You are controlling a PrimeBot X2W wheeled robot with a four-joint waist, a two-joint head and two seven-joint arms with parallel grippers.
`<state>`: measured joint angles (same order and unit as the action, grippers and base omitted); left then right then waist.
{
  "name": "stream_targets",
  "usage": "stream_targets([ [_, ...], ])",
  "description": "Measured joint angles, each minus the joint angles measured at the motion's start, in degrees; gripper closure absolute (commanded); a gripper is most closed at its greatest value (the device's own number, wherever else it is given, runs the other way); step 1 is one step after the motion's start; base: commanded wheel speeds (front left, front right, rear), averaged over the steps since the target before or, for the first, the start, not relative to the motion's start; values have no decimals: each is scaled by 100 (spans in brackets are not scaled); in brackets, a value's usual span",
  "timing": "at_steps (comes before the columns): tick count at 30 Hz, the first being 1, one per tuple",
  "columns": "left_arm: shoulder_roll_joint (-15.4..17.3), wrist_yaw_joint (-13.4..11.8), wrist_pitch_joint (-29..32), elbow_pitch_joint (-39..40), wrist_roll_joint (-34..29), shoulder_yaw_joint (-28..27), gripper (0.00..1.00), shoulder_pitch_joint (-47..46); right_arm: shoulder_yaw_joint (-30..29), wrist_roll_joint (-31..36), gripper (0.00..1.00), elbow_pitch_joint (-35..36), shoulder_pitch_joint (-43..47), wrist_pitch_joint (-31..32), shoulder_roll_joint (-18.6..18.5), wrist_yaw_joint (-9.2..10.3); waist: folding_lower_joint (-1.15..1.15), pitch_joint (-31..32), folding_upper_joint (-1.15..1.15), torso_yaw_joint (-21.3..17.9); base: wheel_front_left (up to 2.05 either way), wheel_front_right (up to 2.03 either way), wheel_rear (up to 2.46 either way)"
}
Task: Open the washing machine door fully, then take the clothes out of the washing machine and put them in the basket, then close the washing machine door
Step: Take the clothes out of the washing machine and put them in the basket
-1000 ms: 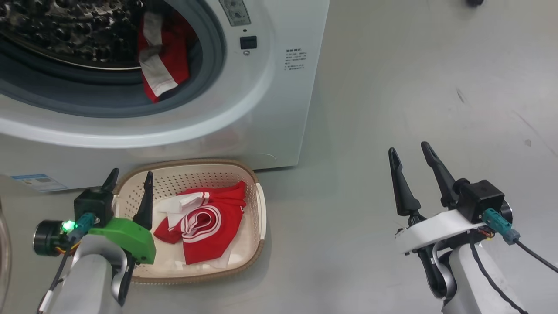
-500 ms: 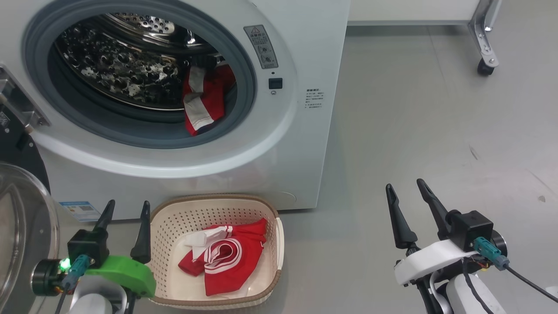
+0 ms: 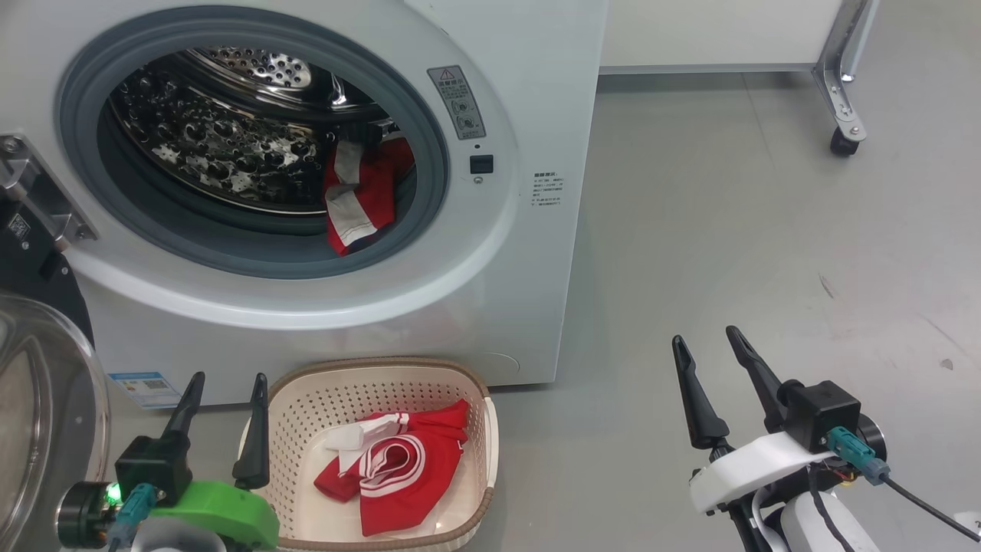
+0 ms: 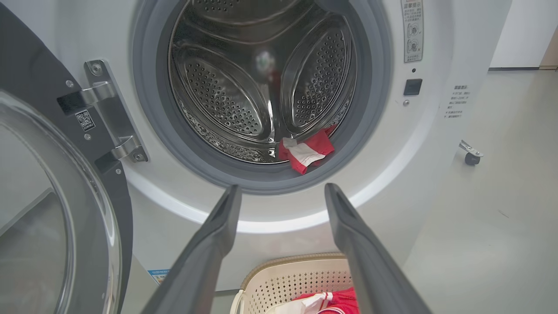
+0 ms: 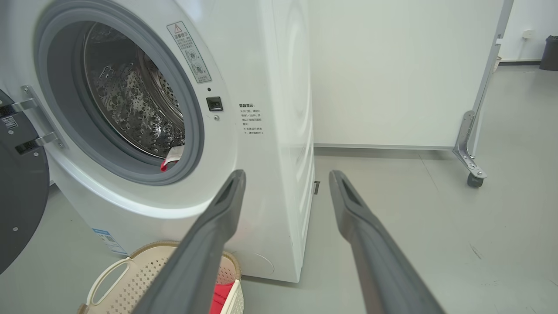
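Grey floor ran under the washing machine (image 3: 498,307), where red clothes (image 3: 360,203) hung at the drum's lower right lip, up and ahead of the empty, wide-spread left gripper (image 3: 230,377) beside the basket (image 3: 383,362), nearer than the equally wide right gripper (image 3: 705,337).

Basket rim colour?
Brown, woven-look rim on the cream basket; head view shows it best.

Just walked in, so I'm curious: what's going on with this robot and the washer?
The robot is emptying the washing machine. The door stands open on the left. One red-and-white garment lies in the basket; another red-and-white piece sits at the drum's front edge. The left hand, beside the basket, and the right hand are open and empty.
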<state>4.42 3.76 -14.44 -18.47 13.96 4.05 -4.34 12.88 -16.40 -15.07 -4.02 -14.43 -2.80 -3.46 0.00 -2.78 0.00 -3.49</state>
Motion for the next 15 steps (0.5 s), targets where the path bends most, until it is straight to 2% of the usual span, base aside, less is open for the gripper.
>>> stream_targets([
  [15,-33,0,1,353,-22,4,0,376,75,-1,0,24,48,0,0,0,0,77,0,-63,0,0,0],
])
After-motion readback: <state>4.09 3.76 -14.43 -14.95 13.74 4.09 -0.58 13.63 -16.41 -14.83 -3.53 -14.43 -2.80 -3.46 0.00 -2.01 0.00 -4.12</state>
